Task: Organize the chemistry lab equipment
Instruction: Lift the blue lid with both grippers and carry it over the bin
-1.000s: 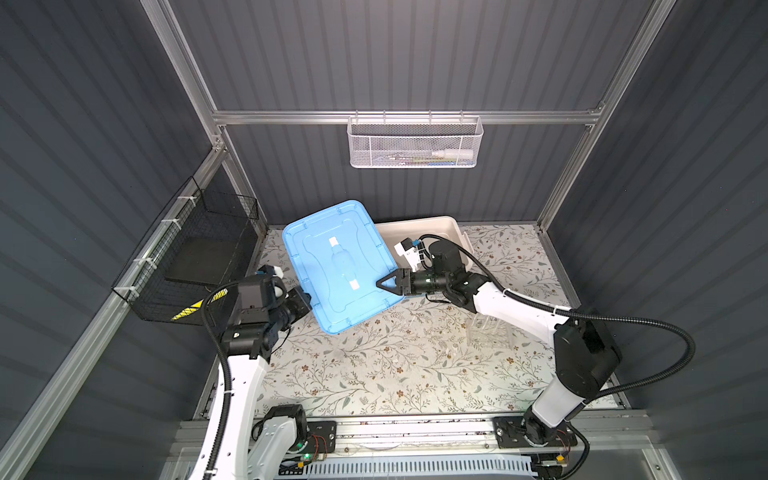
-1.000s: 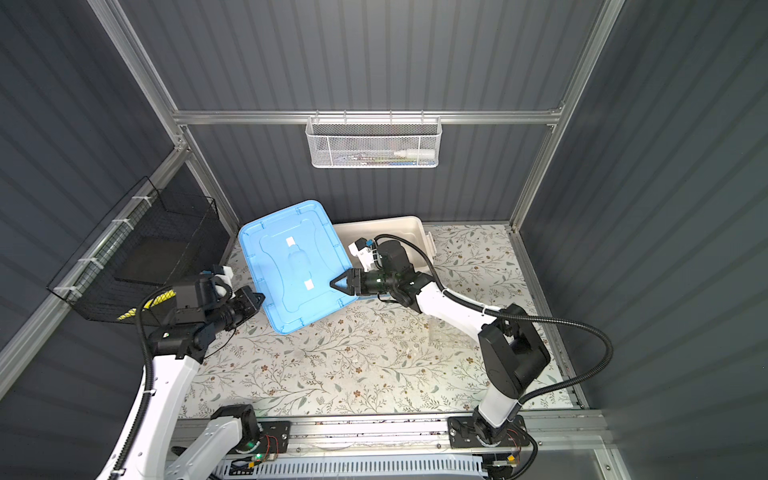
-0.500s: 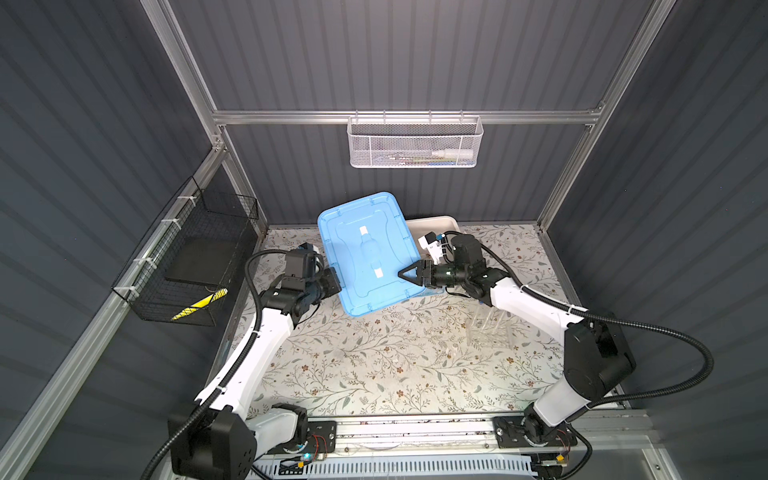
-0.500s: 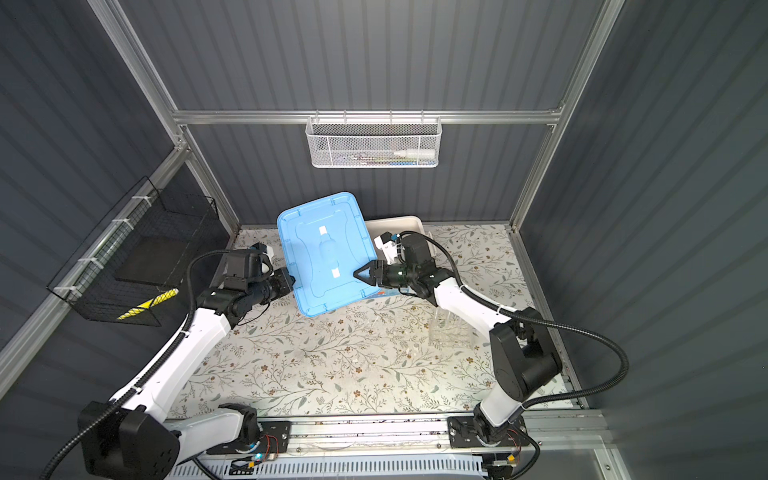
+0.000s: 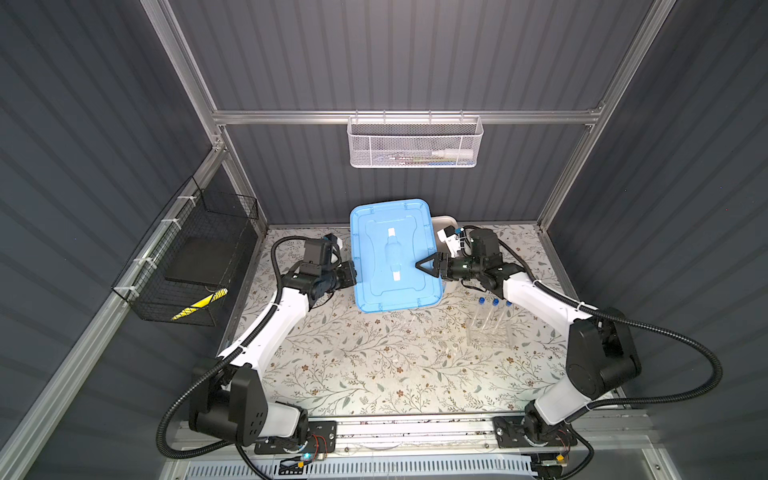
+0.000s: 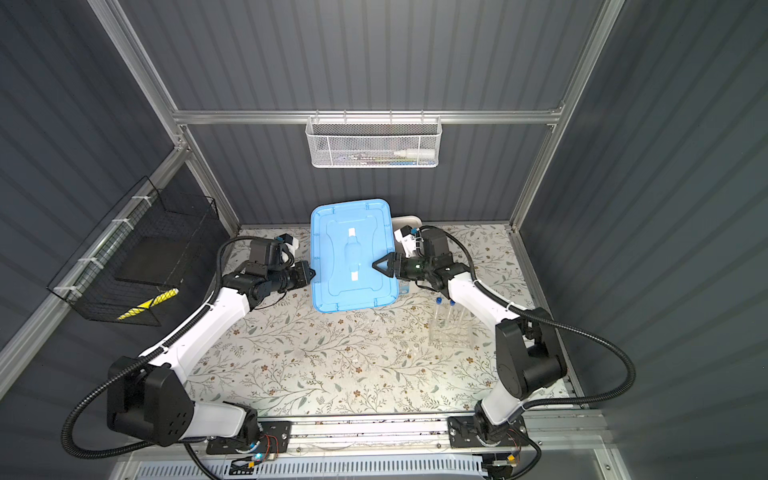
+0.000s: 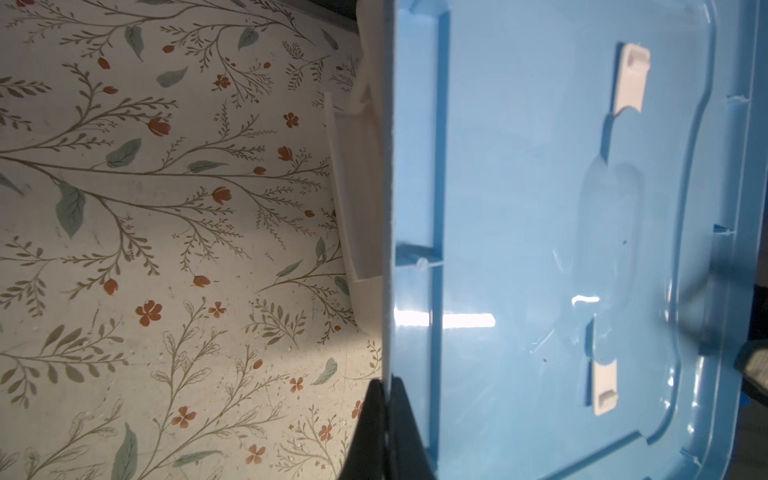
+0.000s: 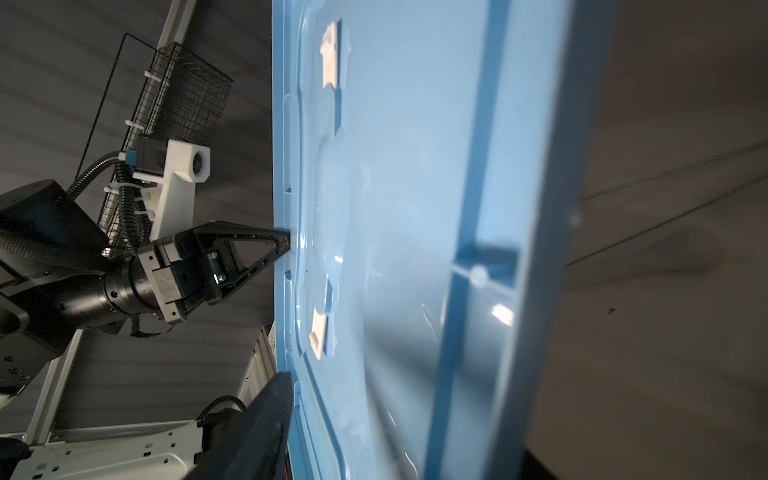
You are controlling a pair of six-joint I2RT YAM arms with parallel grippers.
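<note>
Blue-capped test tubes (image 5: 495, 302) (image 6: 452, 303) stand in a clear tube rack (image 5: 490, 332) (image 6: 451, 332) on the right of the table, untouched. The big blue lid (image 5: 392, 253) (image 6: 351, 253) (image 7: 561, 208) (image 8: 415, 208) lies over the white tub (image 5: 446, 220) (image 7: 361, 187). My left gripper (image 5: 354, 275) (image 6: 312, 274) (image 7: 386, 386) is shut on the lid's left edge. My right gripper (image 5: 419, 266) (image 6: 374, 264) (image 8: 415, 419) is open, its jaws set wide above and below the lid's right edge. Bowls, pestle and beaker are out of view.
A white mesh basket (image 5: 414, 143) holding a white bottle hangs on the back wall. A black wire basket (image 5: 195, 257) hangs on the left wall. The floral table (image 5: 374, 365) stretches in front of the tub.
The blue lid has travelled from the left of the tub to right over it. The left arm has reached forward with it, the right gripper has moved rightward along with the lid, and its jaws have widened.
</note>
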